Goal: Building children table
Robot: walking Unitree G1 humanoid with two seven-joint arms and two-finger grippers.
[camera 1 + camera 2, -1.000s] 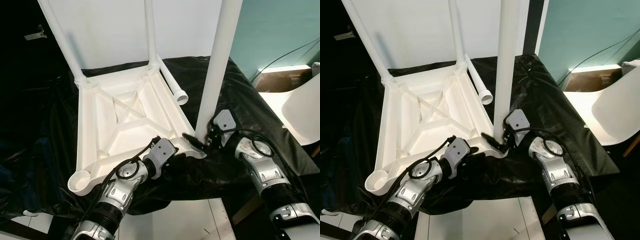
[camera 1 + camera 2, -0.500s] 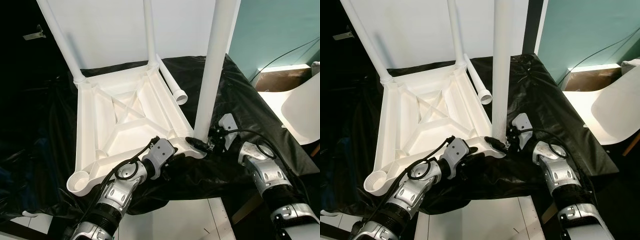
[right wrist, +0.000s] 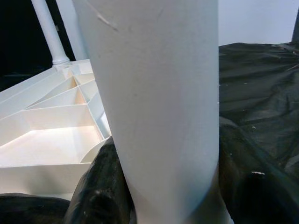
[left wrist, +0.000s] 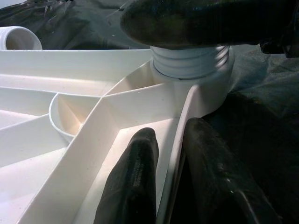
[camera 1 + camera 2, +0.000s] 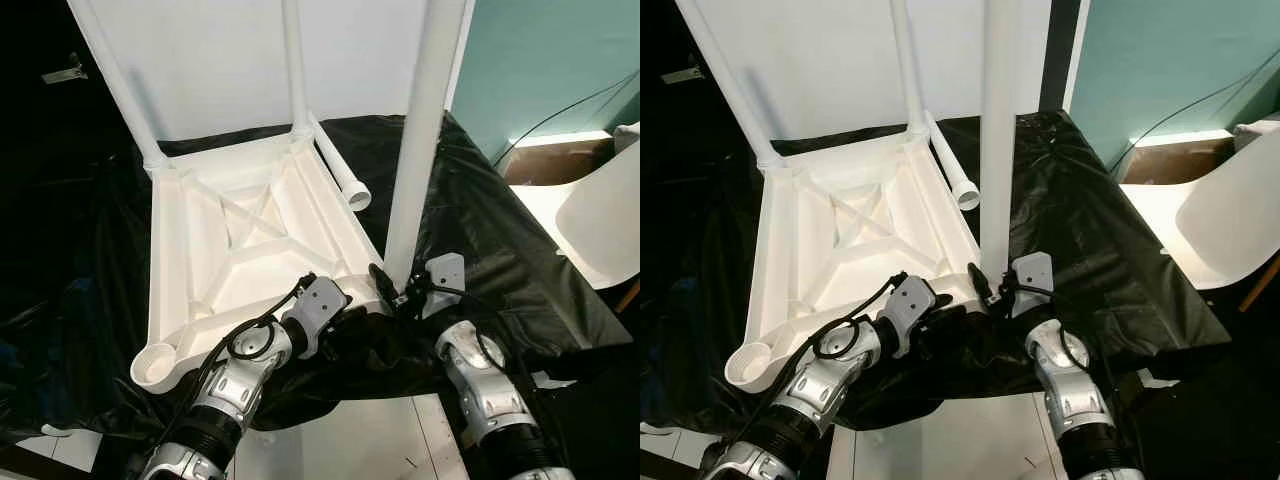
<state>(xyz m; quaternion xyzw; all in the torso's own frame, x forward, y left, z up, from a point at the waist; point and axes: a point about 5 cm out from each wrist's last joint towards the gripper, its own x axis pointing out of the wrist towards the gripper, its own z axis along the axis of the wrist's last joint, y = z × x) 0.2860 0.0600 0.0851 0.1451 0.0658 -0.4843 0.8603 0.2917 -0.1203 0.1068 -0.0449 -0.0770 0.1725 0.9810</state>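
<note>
On black plastic sheeting (image 5: 500,250) covering the counter lies a white children's tabletop (image 5: 250,250), upside down, ribbed underside up w/ an X brace in the middle. Two white legs stand in its far corner sockets: far-left leg (image 5: 115,80) and far-right leg (image 5: 293,60), both upright-ish vs a white wall panel (image 5: 210,60). One loose leg (image 5: 340,170) lies on the sheeting just beside the tabletop's right edge, open end toward the robot. Near-left corner socket (image 5: 155,365) is open, no leg in it.

Right end effector (image 5: 392,290) is clamped round the base of a fourth leg (image 5: 420,140), held upright at the near-right corner socket (image 4: 196,88); in left wrist view the leg's threaded end (image 4: 189,60) sits at the socket's top, threads still showing. Right wrist view: black fingers (image 3: 100,186) either side of the leg, touching it.

Left end effector (image 5: 352,322) grips the tabletop's near edge rim (image 4: 180,126), one finger each side, just beside that socket.

White chair (image 5: 600,220) at far right, well apart.
</note>
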